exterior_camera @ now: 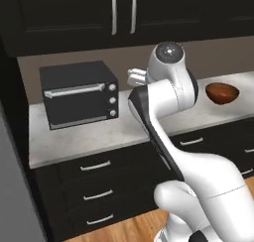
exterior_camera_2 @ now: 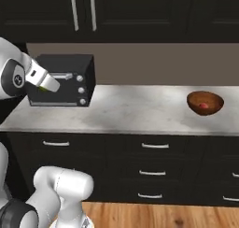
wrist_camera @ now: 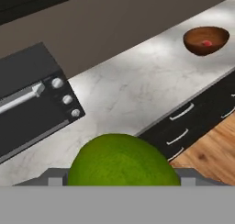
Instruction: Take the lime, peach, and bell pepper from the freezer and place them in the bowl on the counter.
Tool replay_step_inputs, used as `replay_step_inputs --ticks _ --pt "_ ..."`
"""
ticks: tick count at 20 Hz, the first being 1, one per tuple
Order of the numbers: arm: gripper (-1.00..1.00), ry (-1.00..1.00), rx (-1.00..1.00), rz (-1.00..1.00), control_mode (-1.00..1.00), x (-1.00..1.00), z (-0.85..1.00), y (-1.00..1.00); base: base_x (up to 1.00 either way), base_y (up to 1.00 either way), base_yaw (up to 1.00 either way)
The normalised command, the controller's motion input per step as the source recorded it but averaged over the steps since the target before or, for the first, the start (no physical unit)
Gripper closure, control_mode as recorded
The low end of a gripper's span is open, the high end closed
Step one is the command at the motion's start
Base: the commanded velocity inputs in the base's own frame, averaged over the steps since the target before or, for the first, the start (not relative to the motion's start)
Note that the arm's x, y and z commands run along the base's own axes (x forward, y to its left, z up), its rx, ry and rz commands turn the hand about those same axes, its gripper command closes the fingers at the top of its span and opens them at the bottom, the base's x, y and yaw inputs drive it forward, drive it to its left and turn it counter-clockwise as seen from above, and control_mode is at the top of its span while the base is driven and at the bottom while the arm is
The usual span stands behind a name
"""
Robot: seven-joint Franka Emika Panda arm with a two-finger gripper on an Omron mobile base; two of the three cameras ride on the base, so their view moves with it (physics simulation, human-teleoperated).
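Half-hidden lime [wrist_camera: 123, 159] fills tool [wrist_camera: 120, 181]

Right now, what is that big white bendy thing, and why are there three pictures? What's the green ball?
The white thing is a robot arm in a pretend kitchen. Two pictures come from cameras riding behind it, one on each side. The third comes from a camera on its hand. The green ball is a lime, held in the arm's tool. On the white counter sit a small black oven and a brown wooden bowl with something small and red inside. I can't tell which fruit that is.
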Motion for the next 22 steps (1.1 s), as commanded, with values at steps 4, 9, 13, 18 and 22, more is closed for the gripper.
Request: replay_step_inputs --ticks 4,9,13,18,22 --pt "1.00 0.00 0.00 0.00 1.00 0.00 0.00 0.00 0.48 -1.00 -0.05" --pt "1.00 0.00 0.00 0.00 1.00 0.00 0.00 0.00 0.33 -1.00 -0.12" --pt "1.00 0.00 0.00 0.00 1.00 0.00 0.00 0.00 0.57 -1.00 -0.05" --pt "1.00 0.00 0.00 0.00 1.00 0.00 0.00 0.00 0.96 -1.00 0.10" --pt "1.00 0.00 0.00 0.00 1.00 0.00 0.00 0.00 0.55 -0.96 0.27"
